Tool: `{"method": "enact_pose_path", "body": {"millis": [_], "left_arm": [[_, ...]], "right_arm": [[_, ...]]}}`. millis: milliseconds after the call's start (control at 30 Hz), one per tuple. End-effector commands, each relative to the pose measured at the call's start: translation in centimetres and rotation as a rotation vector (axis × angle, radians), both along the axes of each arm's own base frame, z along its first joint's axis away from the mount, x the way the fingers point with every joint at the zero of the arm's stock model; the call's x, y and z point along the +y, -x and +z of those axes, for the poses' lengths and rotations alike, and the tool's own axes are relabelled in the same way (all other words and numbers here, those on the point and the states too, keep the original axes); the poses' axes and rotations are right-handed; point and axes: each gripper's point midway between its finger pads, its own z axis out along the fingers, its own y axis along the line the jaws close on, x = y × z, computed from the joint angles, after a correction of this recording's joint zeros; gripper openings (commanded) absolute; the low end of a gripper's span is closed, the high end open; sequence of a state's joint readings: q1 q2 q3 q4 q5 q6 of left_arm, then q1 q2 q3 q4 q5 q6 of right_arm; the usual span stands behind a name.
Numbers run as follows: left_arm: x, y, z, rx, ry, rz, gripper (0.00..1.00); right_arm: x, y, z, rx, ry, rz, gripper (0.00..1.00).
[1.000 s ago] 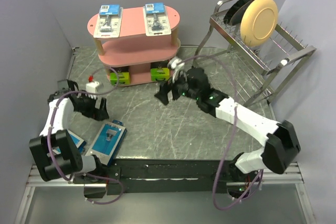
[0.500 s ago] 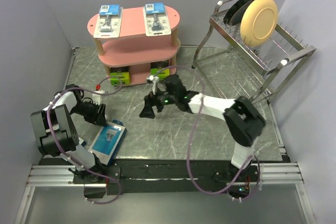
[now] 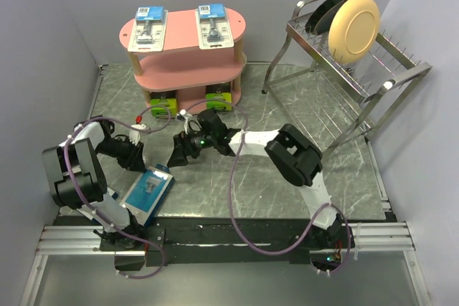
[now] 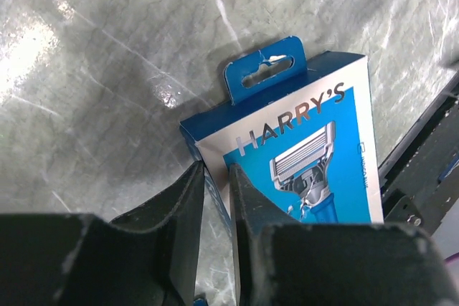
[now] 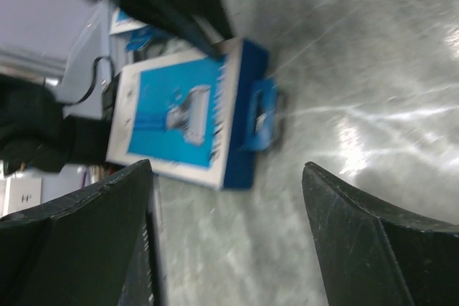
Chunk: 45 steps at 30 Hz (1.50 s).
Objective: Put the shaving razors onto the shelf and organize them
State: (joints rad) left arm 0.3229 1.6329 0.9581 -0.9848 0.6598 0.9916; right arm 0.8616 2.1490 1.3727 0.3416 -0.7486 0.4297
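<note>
We take the step in hand to be the pick-up of a blue pack. The flat blue-and-white cardboard razor pack (image 4: pixel 301 155) lies face up on the grey marbled table (image 3: pixel 237 191). It is close to the left arm's base and well apart from the pink three-tier shelf with oval boards and wooden posts (image 3: pixel 183 37).

The left claw (image 4: pixel 214 170) stands astride the pack's corner beside the hang tab. One finger is over the printed face, the other is by the side wall, and the two are nearly together. Whether they already bite the card we cannot tell from this angle. The right claw (image 5: pixel 226 170) hangs near the pack's tab end, fingers wide apart and holding nothing.

On the shelf, two clear blister packs with blue-white labels (image 3: pixel 149 25) lie side by side on the top board. Two black boxes with lime-green ends (image 3: pixel 163 104) sit on the bottom tier.

In our view the next move calls for a brief pinch with the left claw, then a grip with the right. A pack held by one corner will want to pivot. It then has to be carried across to the shelf, with the right arm taking hold of it.

The pack's face reads "HARRY'S" in pale capitals above a pictured razor head. The small print along its edge and the shelf labels are too small to read.
</note>
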Motion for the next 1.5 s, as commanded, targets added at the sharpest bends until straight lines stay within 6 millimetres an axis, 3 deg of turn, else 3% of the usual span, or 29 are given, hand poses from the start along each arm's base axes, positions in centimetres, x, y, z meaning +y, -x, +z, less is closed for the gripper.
{"method": "enact_pose_path", "body": {"millis": [0,233,567,867,1067,1100,1167,1200,1267,1300,1333,1367,1400,1433,1467], "left_arm": [[-0.7,-0.3,1.5,-0.084,0.024,-0.082,0.24],[-1.8,-0.5,2.9,-0.125,0.025,-0.113,0.23],[-2.5,-0.9,2.9,-0.136,0.014,-0.108,0.22],[-2.7,-1.4,3.3,-0.162,0.002,-0.089,0.22],[-2.8,-1.6,4.5,-0.181,0.006,-0.071,0.22],[-2.8,-1.7,5.0,-0.188,0.009,-0.056,0.22],[-3.2,-2.5,6.4,-0.214,0.029,-0.028,0.24],[-3.4,-3.3,8.3,-0.237,0.044,0.023,0.27],[-4.2,-4.2,10.9,-0.273,0.103,0.074,0.35],[-4.7,-4.6,13.1,-0.305,0.134,0.121,0.44],[-5.3,-4.7,14.1,-0.317,0.161,0.144,0.49],[-5.9,-5.0,15.2,-0.337,0.186,0.173,0.54],[-6.7,-5.1,16.9,-0.359,0.230,0.239,0.64],[-7.8,-5.1,17.6,-0.377,0.252,0.250,0.69],[-8.7,-4.9,18.5,-0.325,0.310,0.345,0.73]], "right_arm": [[1.9,-1.7,0.2,0.031,-0.028,-0.047,0.90],[2.7,-1.8,-3.7,0.124,0.032,-0.096,0.74],[3.1,0.8,-5.3,0.206,0.044,-0.016,0.57],[3.0,2.1,-5.2,0.245,0.034,0.038,0.43],[3.8,2.3,-3.9,0.224,-0.002,0.065,0.23],[3.8,2.4,-3.6,0.222,-0.003,0.063,0.13],[3.8,2.1,-2.7,0.214,-0.013,0.055,0.06],[3.6,1.8,-2.2,0.211,-0.017,0.044,0.00],[3.0,1.1,-0.2,0.196,-0.039,0.011,0.00],[2.3,0.1,0.8,0.204,-0.055,-0.024,0.00],[1.2,-0.2,0.5,0.228,-0.040,-0.056,0.00],[0.4,-0.7,2.8,0.216,-0.069,-0.086,0.00],[-0.3,-1.3,3.4,0.239,-0.071,-0.135,0.00],[-2.3,-2.3,2.8,0.267,-0.050,-0.194,0.00],[-3.3,-2.6,4.9,0.252,-0.071,-0.223,0.00]]}}
